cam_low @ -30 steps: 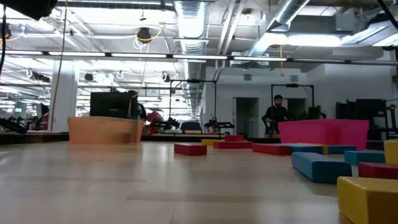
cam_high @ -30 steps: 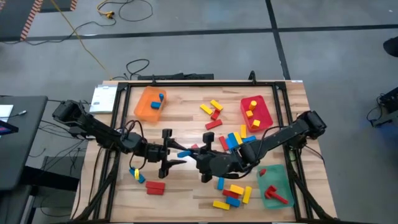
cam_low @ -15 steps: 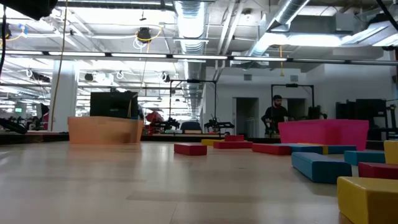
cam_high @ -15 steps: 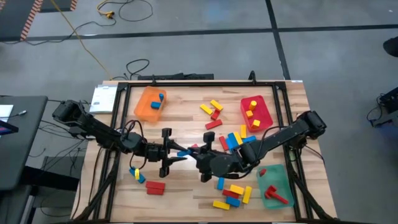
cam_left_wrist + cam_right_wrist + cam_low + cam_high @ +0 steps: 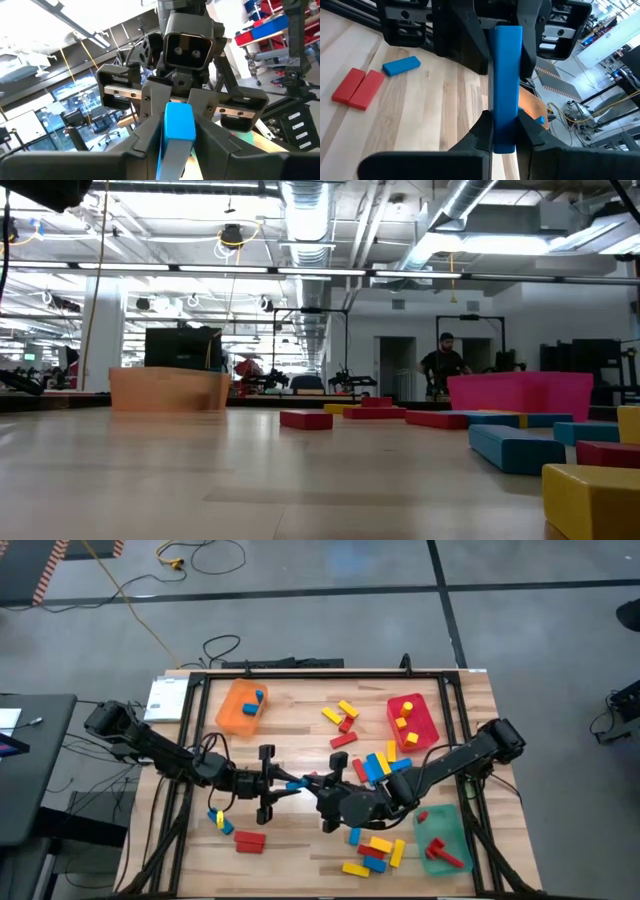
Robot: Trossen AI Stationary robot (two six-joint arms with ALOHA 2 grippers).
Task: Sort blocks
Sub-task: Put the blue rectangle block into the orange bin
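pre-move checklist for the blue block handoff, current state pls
1. Right gripper shut on the blue block: ok, both fingers clamp its near end.
2. Left gripper around the block's other end: ok, its fingers flank it in the left wrist view.
3. Left grip fully seated: cannot tell, contact on both sides is not clear.
4. Block clear of the table: ok, held in the air between the two arms.
5. Orange tray reachable for a blue drop: ok, open and already holding a blue block.
6. Loose blocks under the handoff point: cannot tell, the arms cover that spot.
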